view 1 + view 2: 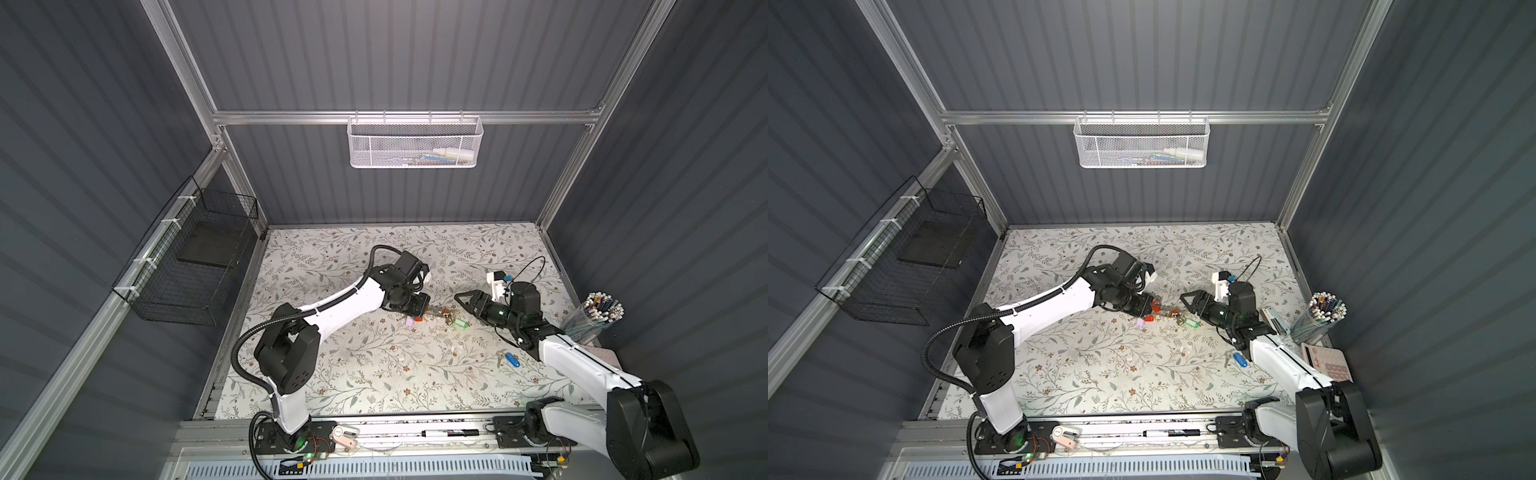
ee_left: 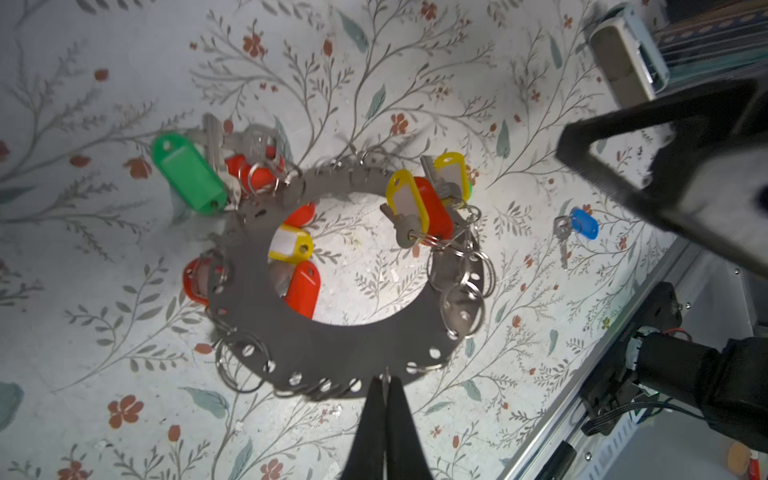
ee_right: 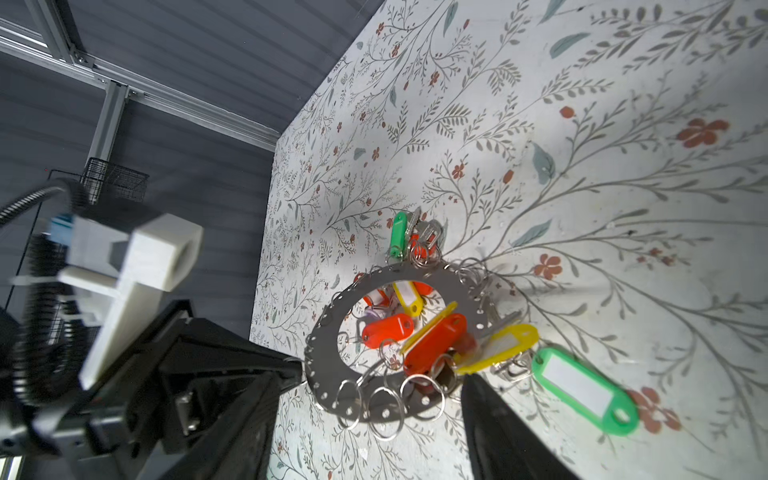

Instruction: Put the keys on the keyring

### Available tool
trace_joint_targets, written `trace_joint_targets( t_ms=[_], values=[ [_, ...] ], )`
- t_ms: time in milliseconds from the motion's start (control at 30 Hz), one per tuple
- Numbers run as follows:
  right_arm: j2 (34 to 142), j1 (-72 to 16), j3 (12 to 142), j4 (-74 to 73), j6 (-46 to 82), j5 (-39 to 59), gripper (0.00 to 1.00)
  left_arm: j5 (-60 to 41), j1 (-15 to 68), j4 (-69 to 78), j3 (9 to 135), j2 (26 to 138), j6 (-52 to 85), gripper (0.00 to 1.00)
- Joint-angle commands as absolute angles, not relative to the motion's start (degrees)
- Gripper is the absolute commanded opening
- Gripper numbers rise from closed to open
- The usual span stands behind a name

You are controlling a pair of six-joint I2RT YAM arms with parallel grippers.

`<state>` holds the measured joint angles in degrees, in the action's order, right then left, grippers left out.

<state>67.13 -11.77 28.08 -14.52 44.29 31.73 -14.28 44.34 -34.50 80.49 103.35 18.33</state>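
Observation:
The keyring (image 2: 332, 361) is a flat grey ring plate hung with split rings and red, yellow and green tags, and it shows in both top views (image 1: 444, 313) (image 1: 1173, 312). My left gripper (image 2: 386, 380) (image 1: 428, 309) is shut on its rim. My right gripper (image 3: 374, 378) (image 1: 463, 307) stands open at the opposite rim (image 3: 320, 345), with its fingers on either side of several split rings. The keys (image 2: 562, 237) with the blue tag (image 2: 584, 223) lie loose on the table (image 1: 511, 359) (image 1: 1239, 359), beside the right forearm and apart from both grippers.
A cup of pens (image 1: 598, 316) stands at the right edge, with a calculator (image 1: 1327, 361) in front of it. A white mesh basket (image 1: 415, 143) hangs on the back wall and a black wire basket (image 1: 191, 266) on the left wall. A marker (image 1: 451, 433) lies on the front rail.

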Motion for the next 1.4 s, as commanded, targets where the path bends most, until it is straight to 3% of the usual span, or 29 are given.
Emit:
trace_joint_targets(
  t_ms=[0, 467, 900, 1133, 1233, 1367],
  values=[
    [67.9, -11.9, 27.6, -13.8, 43.1, 31.6, 0.72, -15.3, 42.4, -33.2, 80.0, 102.6, 21.3, 0.0],
    [69.3, -11.9, 26.0, -17.0, 44.6, 31.8, 0.72, -20.2, 39.2, -39.8, 101.5, 118.4, 17.5, 0.0],
    [71.1, -14.2, 26.4, -15.9, 42.4, 31.6, 0.74, -26.8, 35.3, -15.1, 65.6, 108.8, 28.8, 0.0],
    [71.7, -15.0, 27.1, -15.7, 42.4, 31.7, 0.75, -28.3, 32.8, -3.2, 55.1, 104.2, 37.4, 0.12],
    [72.0, -15.1, 27.2, -15.7, 42.3, 31.9, 0.75, -28.7, 31.6, -0.1, 51.7, 102.1, 39.4, 0.23],
    [72.5, -15.2, 27.4, -15.9, 42.3, 32.2, 0.75, -30.0, 31.0, 2.7, 49.1, 101.8, 40.6, 0.26]
  ],
)
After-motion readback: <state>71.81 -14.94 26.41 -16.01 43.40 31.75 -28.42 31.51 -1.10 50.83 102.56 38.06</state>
